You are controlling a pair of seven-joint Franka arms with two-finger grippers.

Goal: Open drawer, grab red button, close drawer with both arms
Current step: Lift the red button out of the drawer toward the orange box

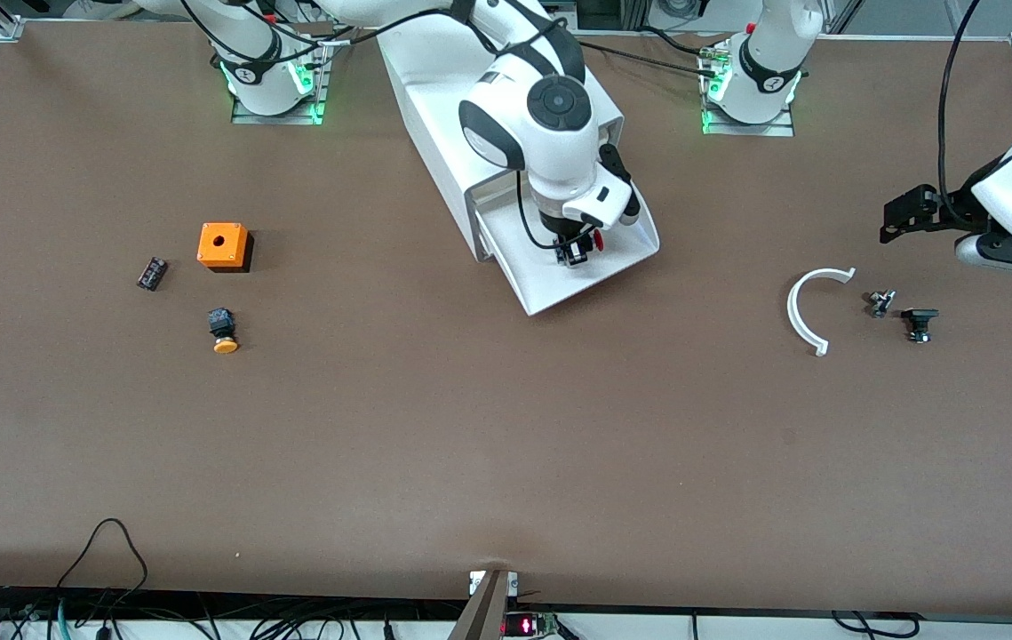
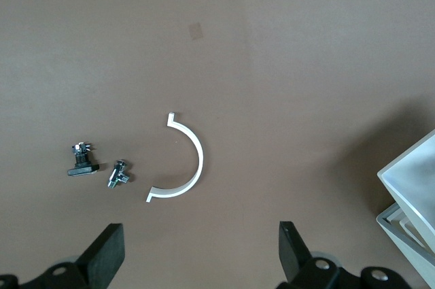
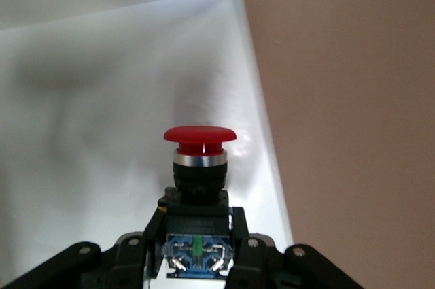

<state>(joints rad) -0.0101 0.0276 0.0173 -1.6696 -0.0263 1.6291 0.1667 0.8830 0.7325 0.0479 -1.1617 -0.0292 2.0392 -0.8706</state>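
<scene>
The white cabinet (image 1: 434,98) stands in the middle of the table, and its drawer (image 1: 621,258) is pulled out toward the front camera. My right gripper (image 1: 573,253) is inside the open drawer and is shut on the button (image 1: 598,242). In the right wrist view the fingers (image 3: 139,251) clamp the button's black body, with the red cap (image 3: 199,136) pointing away over the white drawer floor (image 3: 88,112). My left gripper (image 1: 901,218) is open and empty, and it hangs over the table at the left arm's end. Its fingers (image 2: 105,251) stand wide apart.
An orange cube with a hole (image 1: 223,244), an orange-capped button (image 1: 223,331) and a small black part (image 1: 152,273) lie toward the right arm's end. A white arc (image 1: 812,307), a metal fitting (image 1: 880,302) and a black part (image 1: 919,322) lie below the left gripper.
</scene>
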